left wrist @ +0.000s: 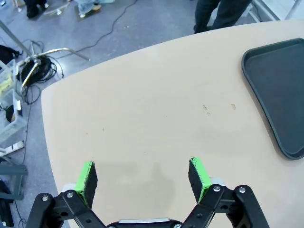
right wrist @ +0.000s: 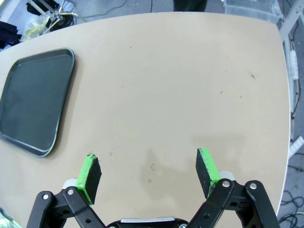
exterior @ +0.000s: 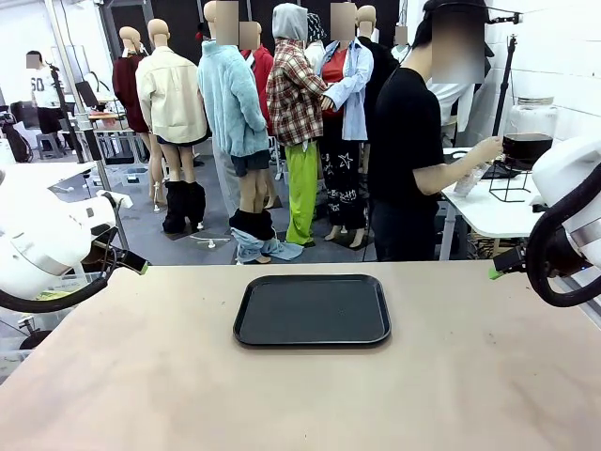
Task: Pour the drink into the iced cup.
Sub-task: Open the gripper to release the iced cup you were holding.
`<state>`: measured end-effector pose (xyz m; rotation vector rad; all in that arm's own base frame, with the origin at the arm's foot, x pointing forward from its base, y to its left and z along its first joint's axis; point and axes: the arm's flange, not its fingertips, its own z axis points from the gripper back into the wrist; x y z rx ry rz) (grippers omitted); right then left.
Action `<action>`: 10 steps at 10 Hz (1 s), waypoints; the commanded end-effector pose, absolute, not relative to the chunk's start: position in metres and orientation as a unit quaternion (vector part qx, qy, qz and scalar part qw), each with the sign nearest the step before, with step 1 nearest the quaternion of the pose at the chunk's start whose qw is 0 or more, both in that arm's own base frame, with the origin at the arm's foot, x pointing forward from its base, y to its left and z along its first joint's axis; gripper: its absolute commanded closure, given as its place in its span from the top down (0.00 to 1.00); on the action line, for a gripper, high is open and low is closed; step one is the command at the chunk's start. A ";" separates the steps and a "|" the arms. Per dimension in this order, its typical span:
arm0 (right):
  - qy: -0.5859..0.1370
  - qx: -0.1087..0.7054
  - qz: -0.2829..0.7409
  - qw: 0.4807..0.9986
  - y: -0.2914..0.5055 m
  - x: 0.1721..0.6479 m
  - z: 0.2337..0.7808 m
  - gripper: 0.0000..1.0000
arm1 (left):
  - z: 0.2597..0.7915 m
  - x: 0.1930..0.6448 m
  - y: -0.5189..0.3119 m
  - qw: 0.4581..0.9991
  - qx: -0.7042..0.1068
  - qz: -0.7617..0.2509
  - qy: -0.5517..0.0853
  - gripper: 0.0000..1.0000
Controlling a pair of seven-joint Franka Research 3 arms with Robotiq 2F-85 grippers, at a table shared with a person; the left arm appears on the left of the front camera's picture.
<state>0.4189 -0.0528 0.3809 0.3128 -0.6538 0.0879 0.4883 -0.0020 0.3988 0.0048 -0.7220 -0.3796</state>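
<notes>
tray [left wrist: 275, 90]: cut off by the right edge in my left wrist view, its far side out of the picture.
bench [exterior: 141, 376]: near edge and both front corners run off the bottom of the front view.
my left claw [exterior: 131, 263]: in the front view a black finger with a green tip past my arm.
my right claw [exterior: 495, 272]: the same, a black finger with a green tip at my arm's edge.
dark jar [exterior: 526, 146]: behind the person's hand [exterior: 486, 150]; contents too far to tell.
</notes>
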 end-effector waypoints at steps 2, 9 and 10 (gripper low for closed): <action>-0.324 0.154 0.046 0.932 -0.052 0.418 0.379 1.00 | 0.395 0.487 -0.002 0.916 0.003 -0.180 -0.358 1.00; -0.324 0.154 0.046 0.932 -0.052 0.418 0.379 1.00 | 0.395 0.487 -0.002 0.916 0.003 -0.180 -0.358 1.00; -0.324 0.154 0.046 0.932 -0.052 0.418 0.379 1.00 | 0.395 0.487 -0.002 0.916 0.003 -0.180 -0.358 1.00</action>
